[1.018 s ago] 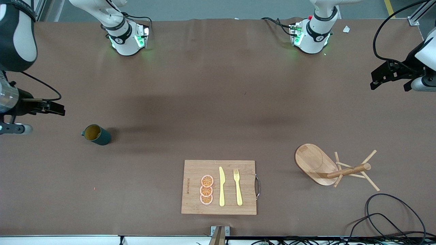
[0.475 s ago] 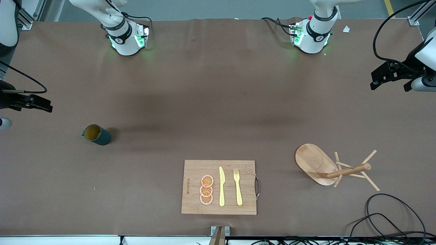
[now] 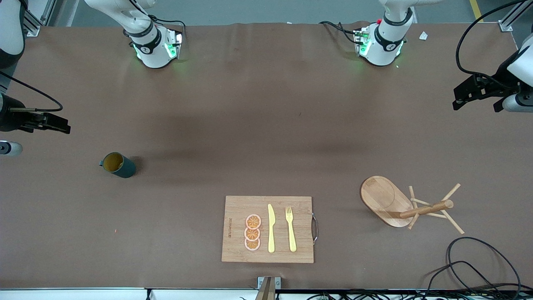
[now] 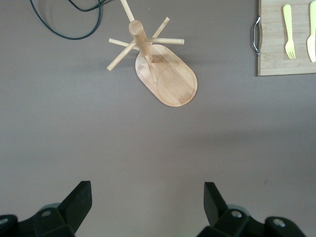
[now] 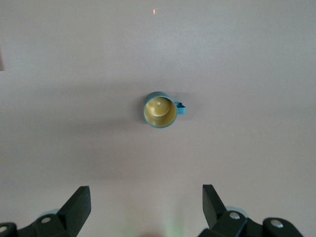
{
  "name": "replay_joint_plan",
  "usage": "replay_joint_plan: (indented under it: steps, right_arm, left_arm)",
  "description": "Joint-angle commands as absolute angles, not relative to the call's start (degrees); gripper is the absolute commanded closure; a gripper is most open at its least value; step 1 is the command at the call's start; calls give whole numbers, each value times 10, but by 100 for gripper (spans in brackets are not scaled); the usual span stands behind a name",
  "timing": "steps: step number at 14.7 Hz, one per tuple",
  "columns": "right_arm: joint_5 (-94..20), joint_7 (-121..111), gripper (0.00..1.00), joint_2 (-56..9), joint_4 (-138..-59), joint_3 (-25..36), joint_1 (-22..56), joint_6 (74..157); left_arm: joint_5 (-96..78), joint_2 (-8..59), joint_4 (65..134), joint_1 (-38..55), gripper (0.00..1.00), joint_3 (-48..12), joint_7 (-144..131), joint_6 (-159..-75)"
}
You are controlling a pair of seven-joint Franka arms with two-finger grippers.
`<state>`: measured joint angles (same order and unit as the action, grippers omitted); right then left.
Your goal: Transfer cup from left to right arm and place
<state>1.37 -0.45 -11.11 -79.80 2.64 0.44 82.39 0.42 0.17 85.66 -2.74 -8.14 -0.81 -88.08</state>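
Cup (image 3: 118,165) stands upright on the bench (image 3: 266,125) toward the right arm's end, bare brown surface all round it; nothing touches it. Long axis vertical, mouth up, mustard inside visible in the right wrist view (image 5: 160,109). Handle points toward the bench's end edge at the right arm's side.

Right gripper (image 3: 54,123) hangs over the bench near that end edge, jaws spread wide, holding nothing; cup sits clear of its fingertips (image 5: 79,200). Left gripper (image 3: 474,89) hangs over the left arm's end of the bench, jaws likewise spread and empty.

Middle of the bench is open between the two arm bases and the front edge. Cutting board (image 3: 268,229) lies near the front edge, carrying three orange slices (image 3: 252,232), a yellow knife (image 3: 271,228) and a yellow fork (image 3: 290,229). Wooden peg rack (image 3: 410,207) stands toward the left arm's end, well apart from the cup; a black cable (image 3: 479,262) loops at the front corner beside it.
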Motion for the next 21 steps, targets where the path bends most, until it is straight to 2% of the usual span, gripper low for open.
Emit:
replay_joint_plan:
  steps: [1,8,13,21]
  right_arm:
    - [-7,0,0,-106,-797,25,-3,811]
    - [-5,6,0,-97,-806,24,3,797]
    - [-5,5,0,14,-928,22,5,824]
    - [-8,6,0,71,-930,23,4,814]
  left_arm:
    - [9,-2,859,-26,0,-83,-11,-887]
    - [10,0,854,-25,0,-83,-8,-885]
    - [10,0,854,-25,0,-83,-9,-881]
    - [10,0,853,-26,0,-83,-6,-881]
